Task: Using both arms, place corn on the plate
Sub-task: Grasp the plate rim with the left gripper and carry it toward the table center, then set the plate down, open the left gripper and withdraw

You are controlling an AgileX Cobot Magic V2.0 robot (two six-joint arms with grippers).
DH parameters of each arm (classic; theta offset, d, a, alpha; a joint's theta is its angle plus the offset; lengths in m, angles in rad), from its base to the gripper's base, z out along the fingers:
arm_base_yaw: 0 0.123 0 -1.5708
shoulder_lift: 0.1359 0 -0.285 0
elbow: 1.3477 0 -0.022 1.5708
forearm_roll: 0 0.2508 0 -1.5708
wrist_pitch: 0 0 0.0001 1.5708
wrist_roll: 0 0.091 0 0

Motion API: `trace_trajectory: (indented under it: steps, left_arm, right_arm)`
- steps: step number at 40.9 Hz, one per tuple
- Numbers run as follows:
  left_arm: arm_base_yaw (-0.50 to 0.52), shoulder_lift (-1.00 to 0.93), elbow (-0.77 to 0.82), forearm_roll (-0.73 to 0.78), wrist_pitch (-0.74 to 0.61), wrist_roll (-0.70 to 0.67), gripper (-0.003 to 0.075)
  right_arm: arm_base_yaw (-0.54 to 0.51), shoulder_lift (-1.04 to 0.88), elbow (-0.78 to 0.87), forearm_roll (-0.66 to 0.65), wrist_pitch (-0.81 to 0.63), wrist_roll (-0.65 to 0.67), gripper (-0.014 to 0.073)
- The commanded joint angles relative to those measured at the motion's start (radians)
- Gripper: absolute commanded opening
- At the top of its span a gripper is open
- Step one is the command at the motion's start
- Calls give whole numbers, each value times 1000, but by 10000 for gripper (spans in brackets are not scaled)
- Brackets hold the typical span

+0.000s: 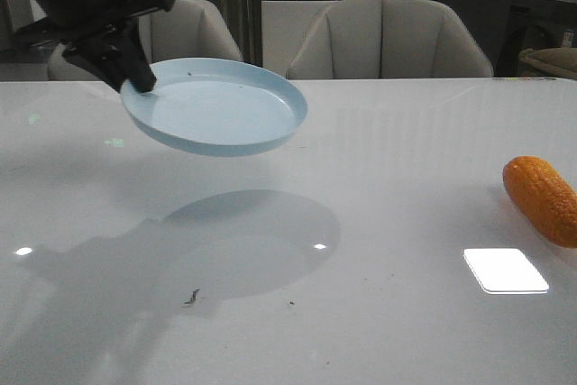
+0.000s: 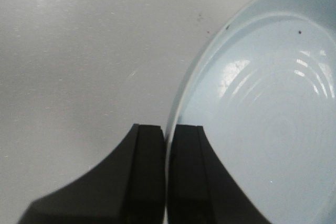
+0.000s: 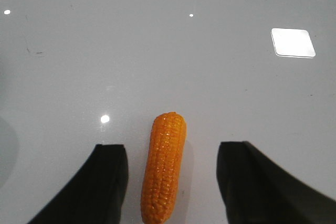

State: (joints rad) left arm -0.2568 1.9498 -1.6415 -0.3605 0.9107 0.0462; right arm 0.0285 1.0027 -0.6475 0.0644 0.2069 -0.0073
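Holding the plate aloft by its rim at upper left of the front view, the left gripper pinches it. Corn lies on the table at far right, well below the right gripper's spread fingers, untouched. Next, probably: set the plate down on the table, let go.

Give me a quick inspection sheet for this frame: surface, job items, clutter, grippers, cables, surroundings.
Surface: glossy white table, light glare, a few dark specks.
Plate: pale blue, lifted off the table, tilted.
Corn: lying on the table at the right edge.
Clutter: nothing seen.
Left gripper: shut on the plate's rim.
Right gripper: open, fingers high above the corn, not touching.
Cables: nothing seen.
Surroundings: two beige chairs behind the table.
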Motion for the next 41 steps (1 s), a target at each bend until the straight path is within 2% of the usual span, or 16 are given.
trace_trajectory:
  steps: [1,10,21,25,31,34,41]
  left_arm:
    - [-45,-42,-34,-36,-45,-6,95]
    - [-110,25,-34,-36,-38,-6,95]
    - [-140,112,-34,-40,-10,-6,114]
    - [-142,122,-34,-37,9,-6,181]
    - [-142,126,-34,-16,-1,-6,368]
    - [-142,126,-34,-9,-27,-6,422]
    - [-123,121,-108,-7,25,-6,427]
  right_arm:
    - [3,-10,-30,-9,-83,0,488]
    - [3,-10,-30,-9,-83,0,488]
    - [3,-10,-30,-9,-83,0,488]
    - [3,-10,-30,-9,-83,0,488]
    - [3,-10,-30,-9,-83,0,488]
    - [3,-10,-30,-9,-83,0,488]
    - [3,-10,-30,-9,-83,0,488]
